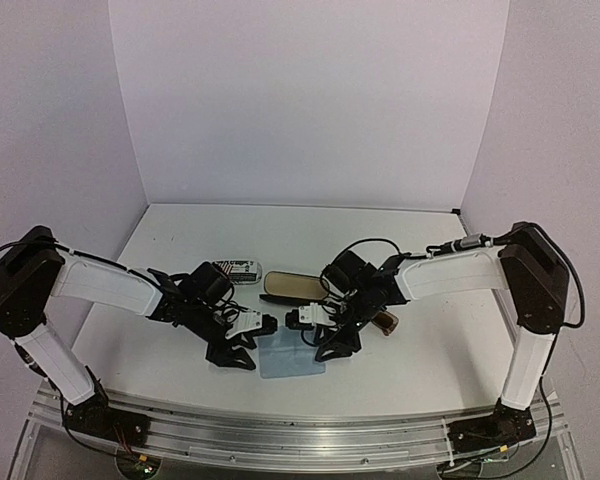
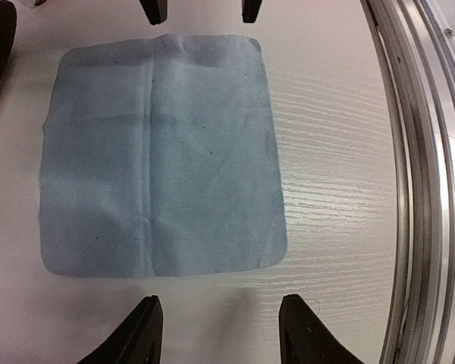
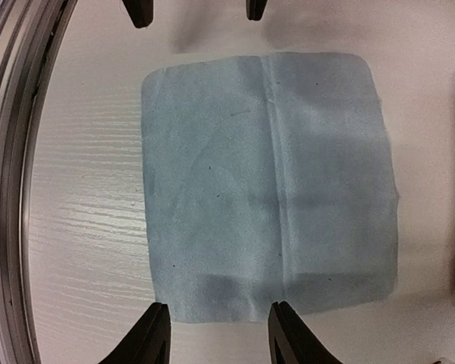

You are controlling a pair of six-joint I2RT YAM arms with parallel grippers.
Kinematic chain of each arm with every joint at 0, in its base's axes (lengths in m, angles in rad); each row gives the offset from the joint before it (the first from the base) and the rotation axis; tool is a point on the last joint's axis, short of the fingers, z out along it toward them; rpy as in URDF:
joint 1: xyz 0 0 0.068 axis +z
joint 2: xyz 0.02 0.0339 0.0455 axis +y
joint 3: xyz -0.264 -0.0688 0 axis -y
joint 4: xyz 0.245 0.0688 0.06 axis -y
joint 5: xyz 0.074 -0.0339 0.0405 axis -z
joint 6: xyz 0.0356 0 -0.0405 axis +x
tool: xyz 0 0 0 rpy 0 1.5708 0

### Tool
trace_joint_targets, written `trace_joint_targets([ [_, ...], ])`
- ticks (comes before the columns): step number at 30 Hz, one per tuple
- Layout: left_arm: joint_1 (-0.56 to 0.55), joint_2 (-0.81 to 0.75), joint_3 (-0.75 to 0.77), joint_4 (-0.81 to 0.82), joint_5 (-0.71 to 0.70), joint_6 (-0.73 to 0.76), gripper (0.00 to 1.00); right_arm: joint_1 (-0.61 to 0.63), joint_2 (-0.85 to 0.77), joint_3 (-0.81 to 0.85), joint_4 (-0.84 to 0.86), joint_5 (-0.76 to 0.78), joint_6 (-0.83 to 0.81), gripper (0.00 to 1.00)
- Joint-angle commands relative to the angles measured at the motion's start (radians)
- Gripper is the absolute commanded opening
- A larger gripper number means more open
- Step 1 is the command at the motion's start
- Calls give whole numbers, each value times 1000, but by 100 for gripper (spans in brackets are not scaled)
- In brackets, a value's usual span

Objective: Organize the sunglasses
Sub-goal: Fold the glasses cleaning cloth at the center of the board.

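Sunglasses [image 1: 385, 322] with a brown frame lie on the table [image 1: 180, 240] beside the right wrist, partly hidden. Left arm [image 1: 100, 285] and right arm [image 1: 450, 270] reach inward, wrists bent down. The 2 ends, left gripper [image 1: 235, 356] and right gripper [image 1: 336, 345], face across the blue cloth [image 1: 292, 362], fingers spread, empty.

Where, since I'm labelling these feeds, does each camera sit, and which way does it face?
Top external: above and behind the robot, looking down over the table; left arm, right arm, left gripper and right gripper show.
Left wrist: on the left arm, looking down at the blue cloth; own fingers at the bottom edge.
Right wrist: on the right arm, looking down at that cloth; own fingers at the bottom.
Shared: all three see the cloth.
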Motion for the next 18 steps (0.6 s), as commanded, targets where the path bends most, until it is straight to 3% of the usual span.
trace_joint_targets([
  [1, 0, 12, 57, 42, 7, 50, 52, -2, 14, 22, 5, -10, -47, 46],
  [6, -57, -35, -17, 74, 63, 241, 50, 24, -50, -65, 7, -63, -140, 47],
  [13, -64, 27, -5, 81, 57, 228, 50, 30, 29, -61, 7, -26, -113, 46],
  [18, -65, 39, -14, 76, 50, 256, 50, 38, 77, -39, 5, 21, -100, 37],
])
